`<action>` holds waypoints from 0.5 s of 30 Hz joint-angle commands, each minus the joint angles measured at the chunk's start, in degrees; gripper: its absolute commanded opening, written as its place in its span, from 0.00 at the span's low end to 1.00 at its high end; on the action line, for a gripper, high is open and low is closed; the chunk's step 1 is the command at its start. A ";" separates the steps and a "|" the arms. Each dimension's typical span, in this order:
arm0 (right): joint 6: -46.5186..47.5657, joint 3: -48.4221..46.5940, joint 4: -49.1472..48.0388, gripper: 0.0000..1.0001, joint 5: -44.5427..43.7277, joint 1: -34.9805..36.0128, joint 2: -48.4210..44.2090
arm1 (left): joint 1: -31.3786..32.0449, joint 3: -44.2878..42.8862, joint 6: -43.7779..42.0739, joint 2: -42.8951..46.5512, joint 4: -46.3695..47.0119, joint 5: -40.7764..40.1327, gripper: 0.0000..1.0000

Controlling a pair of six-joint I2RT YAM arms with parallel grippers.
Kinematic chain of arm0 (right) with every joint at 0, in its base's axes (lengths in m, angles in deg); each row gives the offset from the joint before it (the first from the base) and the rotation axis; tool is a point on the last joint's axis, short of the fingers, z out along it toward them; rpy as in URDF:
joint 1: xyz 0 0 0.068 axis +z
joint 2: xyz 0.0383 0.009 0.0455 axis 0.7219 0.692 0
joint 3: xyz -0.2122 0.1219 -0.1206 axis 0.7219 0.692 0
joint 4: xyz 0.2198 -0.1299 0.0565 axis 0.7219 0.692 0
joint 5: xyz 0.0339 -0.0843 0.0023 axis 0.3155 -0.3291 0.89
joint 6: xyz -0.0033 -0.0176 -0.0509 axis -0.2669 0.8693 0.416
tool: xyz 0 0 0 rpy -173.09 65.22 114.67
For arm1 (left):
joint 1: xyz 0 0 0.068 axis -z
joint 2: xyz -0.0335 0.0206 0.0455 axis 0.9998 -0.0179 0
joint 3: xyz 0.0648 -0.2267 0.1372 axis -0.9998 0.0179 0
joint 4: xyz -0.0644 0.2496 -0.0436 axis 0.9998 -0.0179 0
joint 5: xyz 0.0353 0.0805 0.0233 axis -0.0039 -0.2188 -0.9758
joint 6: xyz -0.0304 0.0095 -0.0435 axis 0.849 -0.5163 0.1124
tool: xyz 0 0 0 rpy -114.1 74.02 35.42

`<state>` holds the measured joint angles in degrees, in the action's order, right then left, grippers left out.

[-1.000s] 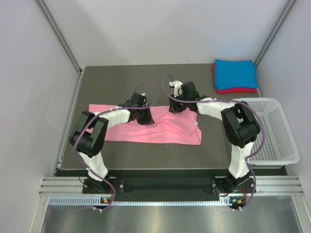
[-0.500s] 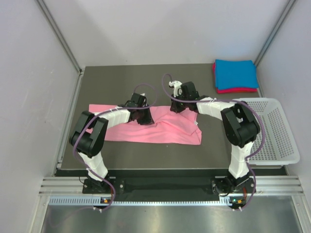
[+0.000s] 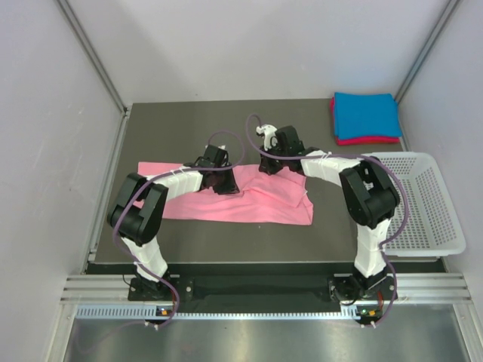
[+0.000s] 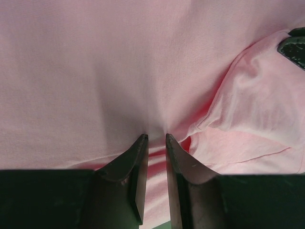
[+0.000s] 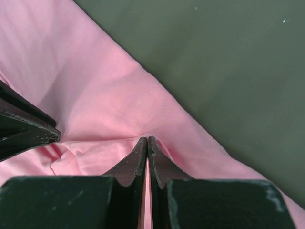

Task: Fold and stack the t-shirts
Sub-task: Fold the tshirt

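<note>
The light pink t-shirt lies spread across the middle of the dark table, with its upper middle bunched. My left gripper presses down on that bunched part, its jaws slightly open on the pink cloth. My right gripper sits at the shirt's far edge. Its jaws are shut on a thin pinch of pink cloth. Each wrist view shows the other gripper's finger at its edge. The bright blue t-shirt lies folded on the magenta-red one at the far right corner.
A white mesh basket stands at the table's right edge, beside the right arm. Bare dark table lies beyond the pink shirt's far edge. Grey walls close in the left, back and right sides.
My right gripper has shut on the pink shirt's far edge and shifted slightly left and away. The left gripper has stayed slightly open and in place.
</note>
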<state>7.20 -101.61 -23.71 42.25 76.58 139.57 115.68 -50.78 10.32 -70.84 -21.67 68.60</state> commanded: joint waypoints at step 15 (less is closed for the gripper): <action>4.44 -3.39 -5.13 0.01 1.67 1.71 2.06 | 1.87 1.59 0.53 1.78 -2.15 -1.76 0.27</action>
<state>10.02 -102.77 -24.91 42.68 76.71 141.16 116.77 -50.59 10.49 -70.58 -21.78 67.46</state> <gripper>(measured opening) 0.006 0.269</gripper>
